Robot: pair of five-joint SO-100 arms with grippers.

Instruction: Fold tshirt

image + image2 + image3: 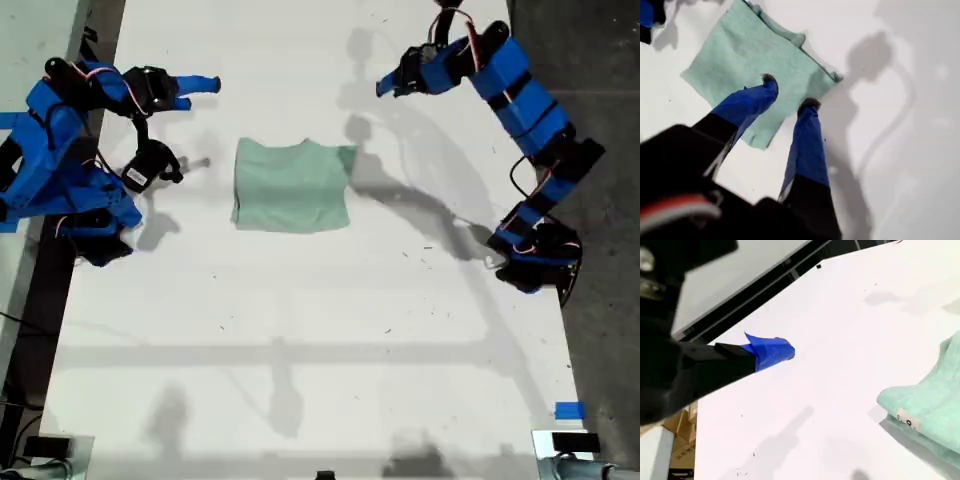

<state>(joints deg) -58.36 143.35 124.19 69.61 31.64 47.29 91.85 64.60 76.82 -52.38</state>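
Note:
The tshirt (292,186) lies folded into a compact pale mint-green rectangle on the white table (300,330), upper middle of the exterior view. My first gripper (385,86) hangs in the air off the shirt's upper right corner in the exterior view, touching nothing. In the first wrist view it (789,92) is open, with its blue fingertips (809,104) apart over the tshirt (747,60). My second gripper (200,88) is held to the exterior view's left of the shirt, apart from it. The second wrist view shows only one blue finger (771,350) and a folded edge of the tshirt (925,405) with a small label.
The two arm bases stand at the table's sides in the exterior view (75,205) (535,255). A strip of blue tape (569,410) and a small device (565,442) sit at the exterior view's lower right. Cardboard boxes (682,425) stand beyond the table edge.

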